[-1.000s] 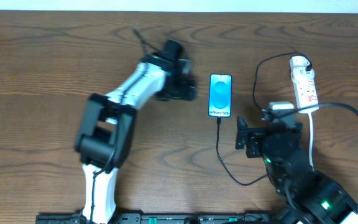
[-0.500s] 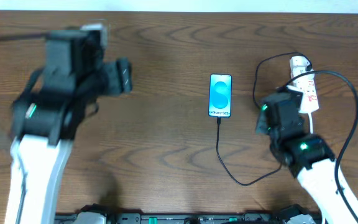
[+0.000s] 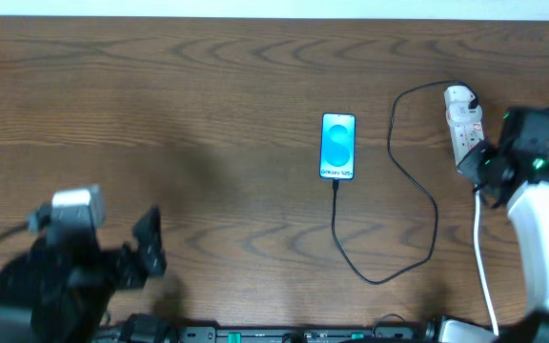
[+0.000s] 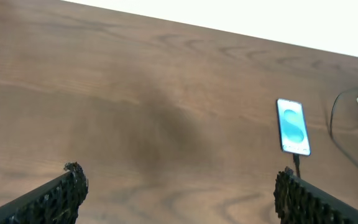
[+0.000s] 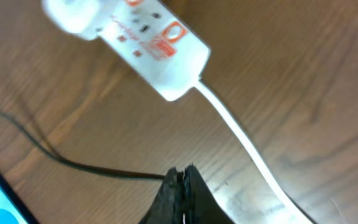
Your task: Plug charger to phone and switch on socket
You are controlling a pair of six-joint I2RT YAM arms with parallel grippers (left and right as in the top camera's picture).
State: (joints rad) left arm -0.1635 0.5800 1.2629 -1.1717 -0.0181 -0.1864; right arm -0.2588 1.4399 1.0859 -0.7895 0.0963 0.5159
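Dark brown wood-grain surface (image 3: 208, 95). A small flat smartphone with a cyan-blue screen (image 3: 338, 146) lies near centre, long axis pointing away from the robot, white text at its near end.

A thin black charger cable (image 3: 379, 279) meets the smartphone's near short edge. It drops toward the robot, loops right, climbs in a wide curve and ends at the far end of a white elongated power strip (image 3: 462, 119). The plug tip is too small to judge how it is seated.

The power strip lies well right of the smartphone, roughly parallel to it, with red marks on top. A thick white cord (image 3: 481, 248) leaves its rounded near end and runs toward the robot. Switch positions are blurred in the right wrist view; cannot tell.

The right arm (image 3: 541, 205) has its black wrist above the near end of the power strip, partly hiding it. In the wrist view the right jaws are pressed together with nothing between the dark fingers (image 5: 182, 193). The tip sits apart from the rounded end, beside the cord.

The left arm (image 3: 55, 286) is raised high at the near-left corner, well apart from everything. The left jaws stand wide, with only bare wood between them.
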